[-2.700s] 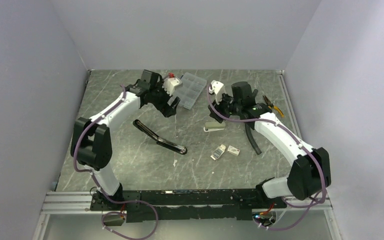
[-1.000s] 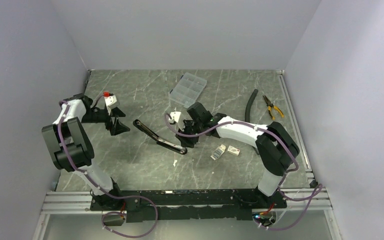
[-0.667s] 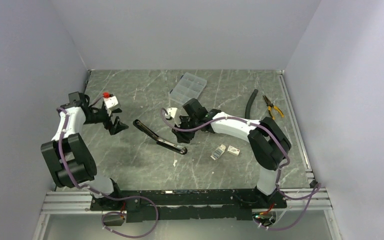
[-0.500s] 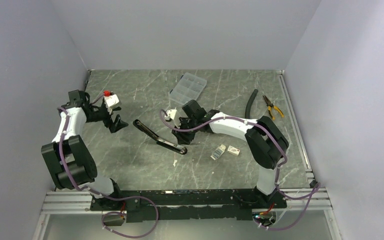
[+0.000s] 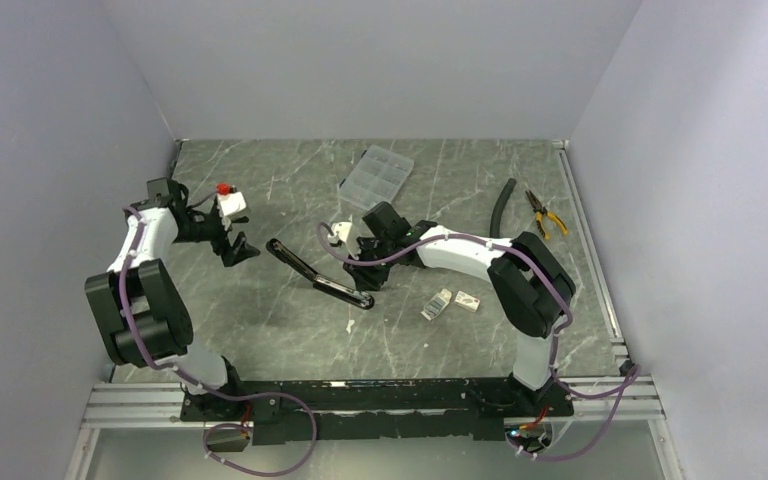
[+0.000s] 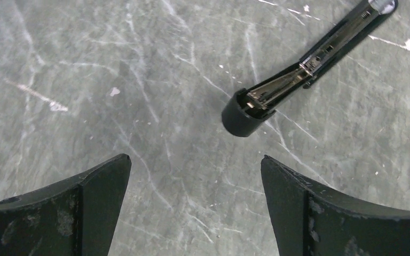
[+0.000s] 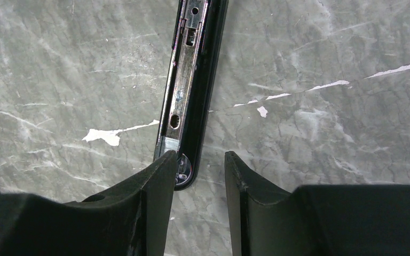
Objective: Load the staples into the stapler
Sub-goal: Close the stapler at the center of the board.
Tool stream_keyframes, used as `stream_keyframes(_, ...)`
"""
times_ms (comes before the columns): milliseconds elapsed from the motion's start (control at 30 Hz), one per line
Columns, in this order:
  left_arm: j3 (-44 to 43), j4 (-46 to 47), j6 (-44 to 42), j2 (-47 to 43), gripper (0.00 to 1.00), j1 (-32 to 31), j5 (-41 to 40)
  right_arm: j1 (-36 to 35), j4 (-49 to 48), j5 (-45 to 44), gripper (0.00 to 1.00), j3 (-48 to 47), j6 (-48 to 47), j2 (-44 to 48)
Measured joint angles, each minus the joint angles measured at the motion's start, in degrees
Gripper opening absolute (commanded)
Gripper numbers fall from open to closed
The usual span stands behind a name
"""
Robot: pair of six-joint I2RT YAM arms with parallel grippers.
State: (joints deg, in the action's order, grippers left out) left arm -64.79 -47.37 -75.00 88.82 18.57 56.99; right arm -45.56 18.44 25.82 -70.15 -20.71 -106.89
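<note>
The stapler lies opened flat in the middle of the bench, its 2 halves spread in a shallow line and the metal channel facing up. I see a short strip of staples in the channel at the tip end. The other staples sit in their white box, sleeve and tray side by side, well apart from the stapler on its right and nearer the arm bases.

The right gripper hangs low at 1 end of the stapler. Its jaws are partly apart with mostly bare bench between them, and the stapler's rounded tip sits just inside the gap, at the inner edge of 1 finger. The left gripper hovers above the other end, jaws wide apart and empty.

My reading is that the step in hand is settling or steadying the open stapler, with staples already in the channel. Next, the right jaws would need a small sideways shift to centre on the tip. After that, 1 arm must fold the stapler shut.
</note>
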Motion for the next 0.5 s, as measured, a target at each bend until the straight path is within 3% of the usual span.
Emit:
stream_keyframes(167, -0.1, -2.8, -7.8, 2.2, 0.97, -3.7, -1.7, 0.0, 0.1, 0.1, 0.41, 0.0, -0.2, 0.0)
stream_keyframes(333, -1.3, -4.9, -14.6, 5.1, 0.97, -8.9, -3.1, 0.3, 1.4, 1.6, 0.49, -0.5, -0.5, 0.0)
stream_keyframes(500, -3.7, -6.1, -19.2, 9.2, 0.83, -11.0, -4.8, 1.4, 4.4, 5.4, 0.50, -2.1, -1.7, 0.9)
